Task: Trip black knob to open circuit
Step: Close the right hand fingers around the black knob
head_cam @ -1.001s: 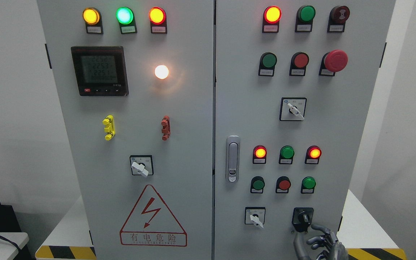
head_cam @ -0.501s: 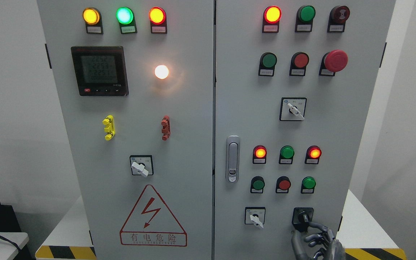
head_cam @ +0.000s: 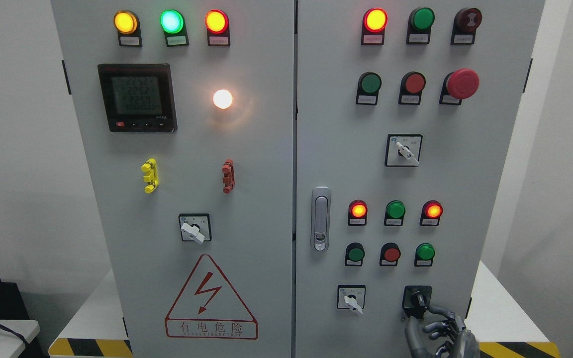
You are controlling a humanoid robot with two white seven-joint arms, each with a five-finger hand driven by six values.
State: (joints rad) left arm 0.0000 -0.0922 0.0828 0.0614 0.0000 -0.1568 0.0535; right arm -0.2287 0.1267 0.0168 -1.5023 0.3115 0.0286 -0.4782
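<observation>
The black knob (head_cam: 418, 299) sits on a black square plate at the lower right of the grey cabinet's right door (head_cam: 336, 149), pointing roughly upward. My right hand (head_cam: 421, 316) comes up from the bottom edge just below and to the right of the knob. Its fingers (head_cam: 440, 312) are loosely curled and spread; the index finger reaches toward the knob's lower right side and the thumb stands below the plate. The hand holds nothing. The left arm is out of view.
A white selector switch (head_cam: 351, 300) lies left of the knob. Above are red and green lamps and buttons (head_cam: 392, 253), another selector (head_cam: 405, 150) and a red emergency button (head_cam: 462, 83). The door handle (head_cam: 320, 219) is at mid-left. A hazard-striped base edge (head_cam: 515, 348) runs below.
The right hand has barely moved; it is still at the knob, as in the earlier pictures. The knob looks about as before.
</observation>
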